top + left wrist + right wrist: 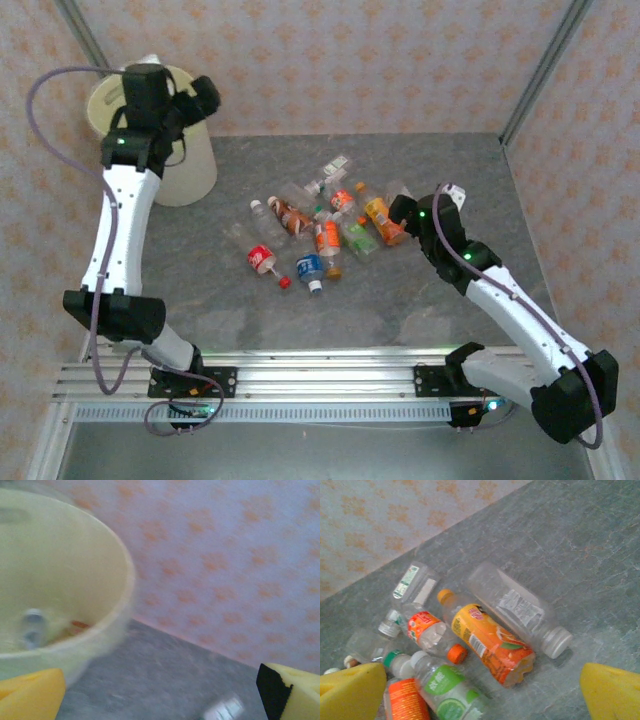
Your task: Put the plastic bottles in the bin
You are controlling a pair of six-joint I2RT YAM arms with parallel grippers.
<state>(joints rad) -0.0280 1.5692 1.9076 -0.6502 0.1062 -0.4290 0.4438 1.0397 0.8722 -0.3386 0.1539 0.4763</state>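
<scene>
With left tool [160, 700] spread empty at bin [102, 555] and right tool [481, 692] spread over packed bottles [490, 640], risks pinching two together or rolling neighbours across bench [580, 555].

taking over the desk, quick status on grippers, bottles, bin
Left gripper open by the bin rim. Right gripper open above the plastic bottles, holding nothing. Bottles heaped, touching, on the table; nothing between them and bin.
</scene>
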